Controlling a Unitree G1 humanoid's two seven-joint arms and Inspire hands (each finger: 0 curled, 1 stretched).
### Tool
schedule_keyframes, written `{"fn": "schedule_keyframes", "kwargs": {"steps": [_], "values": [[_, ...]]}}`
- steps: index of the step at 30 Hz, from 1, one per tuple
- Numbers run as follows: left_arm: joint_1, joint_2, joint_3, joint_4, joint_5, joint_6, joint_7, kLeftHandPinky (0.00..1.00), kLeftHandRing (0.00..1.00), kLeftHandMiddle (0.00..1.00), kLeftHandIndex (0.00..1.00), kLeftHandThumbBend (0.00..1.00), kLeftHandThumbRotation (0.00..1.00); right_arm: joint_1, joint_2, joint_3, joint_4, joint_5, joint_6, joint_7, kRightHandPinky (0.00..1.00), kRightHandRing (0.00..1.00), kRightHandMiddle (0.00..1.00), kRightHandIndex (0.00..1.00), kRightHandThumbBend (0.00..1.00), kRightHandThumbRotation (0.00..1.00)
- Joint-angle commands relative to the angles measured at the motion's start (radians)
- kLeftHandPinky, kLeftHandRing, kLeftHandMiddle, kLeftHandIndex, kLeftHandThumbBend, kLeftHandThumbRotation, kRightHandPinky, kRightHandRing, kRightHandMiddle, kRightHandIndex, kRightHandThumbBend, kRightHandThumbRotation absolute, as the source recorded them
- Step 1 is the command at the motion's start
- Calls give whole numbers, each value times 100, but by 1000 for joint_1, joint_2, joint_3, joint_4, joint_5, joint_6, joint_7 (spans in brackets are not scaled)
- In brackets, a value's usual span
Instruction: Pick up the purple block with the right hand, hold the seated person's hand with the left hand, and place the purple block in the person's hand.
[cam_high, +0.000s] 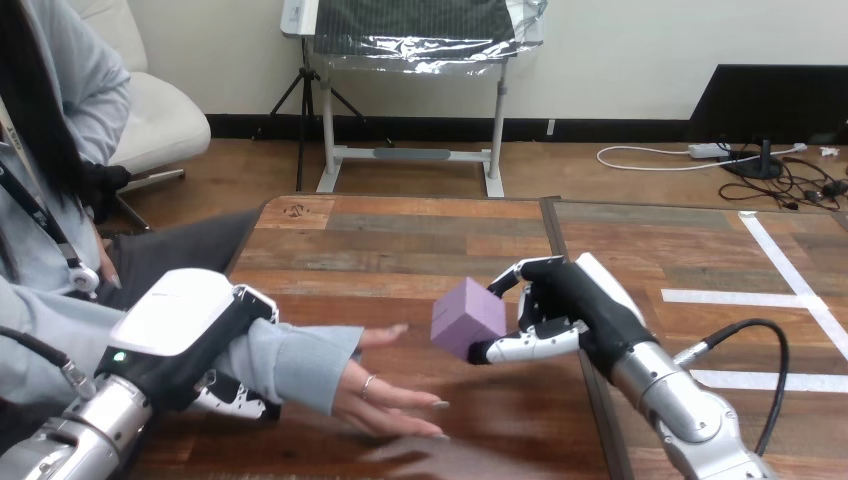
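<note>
One purple block (467, 317) pinched by right hand (560, 310), left hand (190, 330) clasping person's forearm (290, 365)

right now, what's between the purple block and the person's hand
Just bare table in the head view; purple block and person's hand are apart.

Left robot hand (195, 320), right robot hand (575, 295): black, white shells; silver forearms (680, 405).

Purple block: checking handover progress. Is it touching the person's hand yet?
Apart. Head view shows bare table between the purple block, held by the right hand, and the person's hand.
</note>
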Motion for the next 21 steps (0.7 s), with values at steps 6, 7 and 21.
{"fn": "schedule_keyframes", "kwargs": {"steps": [6, 7, 21], "values": [[-38, 17, 61, -125, -51, -7, -8, 24, 24, 29, 30, 85, 0, -99, 28, 12, -17, -3, -5, -1, 6, 10, 13, 12, 57, 0], [-39, 16, 62, -128, -53, -4, -12, 24, 24, 29, 30, 84, 0, -97, 31, 14, -18, -2, -4, 2, 6, 10, 14, 13, 59, 0], [-49, 2, 74, -155, -78, -3, -45, 24, 24, 29, 29, 88, 0, -80, 57, 43, -58, -18, 32, 12, 6, 10, 15, 13, 57, 0]]}}
